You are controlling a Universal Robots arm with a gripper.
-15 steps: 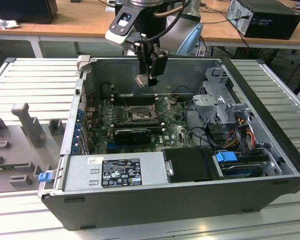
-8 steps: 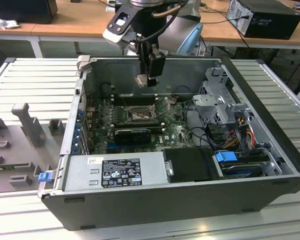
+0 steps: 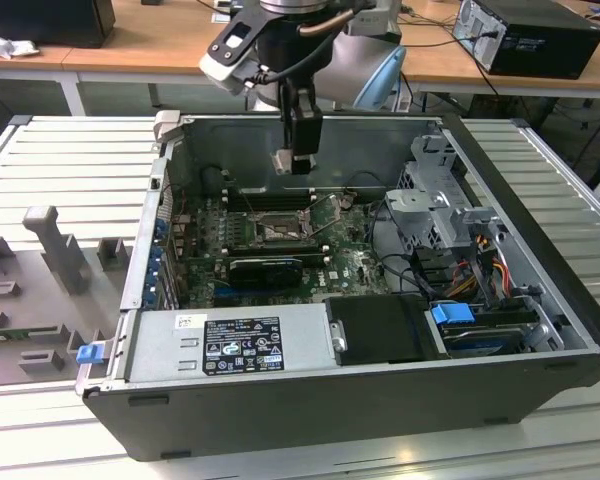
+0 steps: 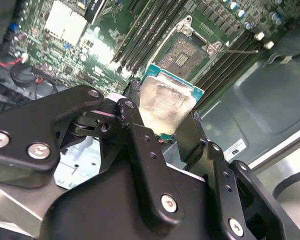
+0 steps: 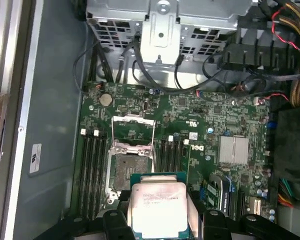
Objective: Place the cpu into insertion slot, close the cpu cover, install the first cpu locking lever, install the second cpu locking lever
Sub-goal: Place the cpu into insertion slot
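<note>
Two black fingers [image 4: 135, 135] of the end effector [image 4: 162, 122] are clamped on opposite edges of the small flat square cpu with its pale silver metal face [image 4: 166, 95], so the chip hangs in the air above the green circuit board [image 5: 190, 110], apart from everything below. In the first wrist view the square insertion slot with dark centre and silvery rim [image 5: 127, 172] lies bare, close to the chip's edge; the thin silvery cpu cover frame [image 5: 133, 131] stands swung open just beside it, between the long black memory slots [image 5: 90, 170]. All this sits inside the open dark grey computer case [image 3: 280, 420] on the ribbed metal tabletop [image 3: 70, 160]. By my reading the first step, placing, is in hand and not yet done; seating calls for squaring the chip over the socket and a level descent
</note>
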